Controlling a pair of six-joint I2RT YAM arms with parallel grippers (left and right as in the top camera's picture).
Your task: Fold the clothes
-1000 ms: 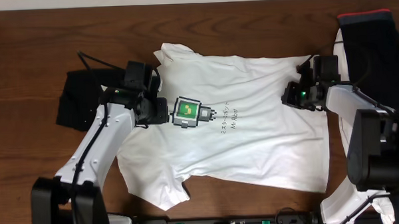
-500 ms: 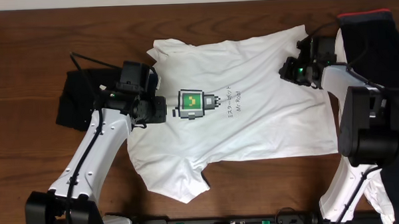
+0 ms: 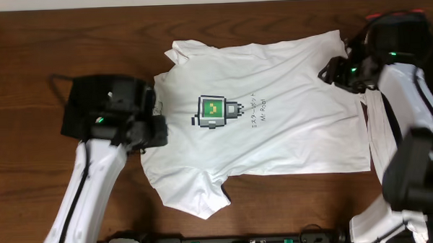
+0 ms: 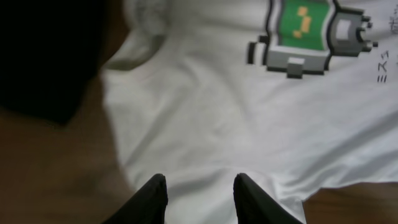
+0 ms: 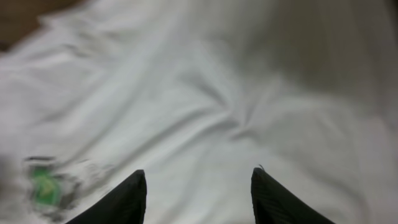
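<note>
My left hand: the left gripper (image 4: 200,182) has its two fingers (image 4: 155,193) a little way apart. There is nothing between them. I see only white cloth in the gap.
Where my left hand is: over the neck end of the T-shirt (image 3: 275,134), right at its edge. I cannot tell if the tips touch the cloth.
My right hand: the right gripper (image 5: 197,174) is about half open and holds nothing.
Where my right hand is: over the far corner of the bottom hem, above wrinkled white cloth.
The shirt: it lies spread out flat on the table (image 3: 55,40), picture side up. The neck points to my left arm and the hem to my right arm. One sleeve sticks out on the far side and one on the near side.
The picture: a green and black square logo (image 3: 215,111) sits near the neck, with dark lettering (image 3: 258,113) just beside it.
Other clothes: a black garment (image 3: 73,112) lies under my left arm, next to the neck. A dark garment with a red edge (image 3: 395,16) lies by my right arm.
</note>
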